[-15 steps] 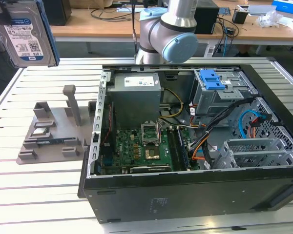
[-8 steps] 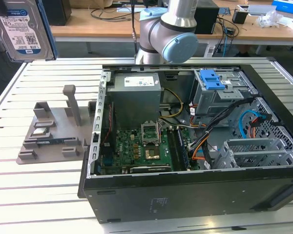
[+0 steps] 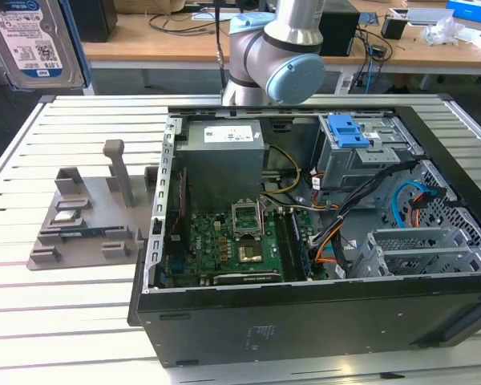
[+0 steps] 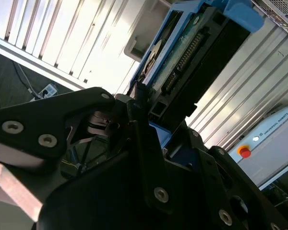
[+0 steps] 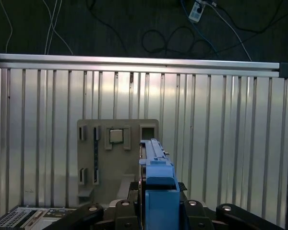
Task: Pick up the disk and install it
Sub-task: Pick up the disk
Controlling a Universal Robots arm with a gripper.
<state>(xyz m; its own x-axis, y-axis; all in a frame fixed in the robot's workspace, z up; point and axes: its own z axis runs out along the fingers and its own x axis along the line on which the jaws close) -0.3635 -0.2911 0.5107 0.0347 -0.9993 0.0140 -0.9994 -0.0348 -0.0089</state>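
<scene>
On the ribbed aluminium table (image 3: 64, 313), toward the exterior view's right, lies an open black metal computer case (image 3: 305, 329), with the grey robot arm (image 3: 276, 48) on its far side. A grey plastic fixture plate (image 3: 80, 220) rests left of the case. The flat silver metal disk (image 3: 32, 40) with a blue plastic bracket hangs in the air at the left, well apart from the case. The black gripper (image 4: 144, 115) has its jaws clamped on the disk.

Open computer case (image 3: 305, 325); apparently plastic fixture (image 3: 122, 180).
</scene>
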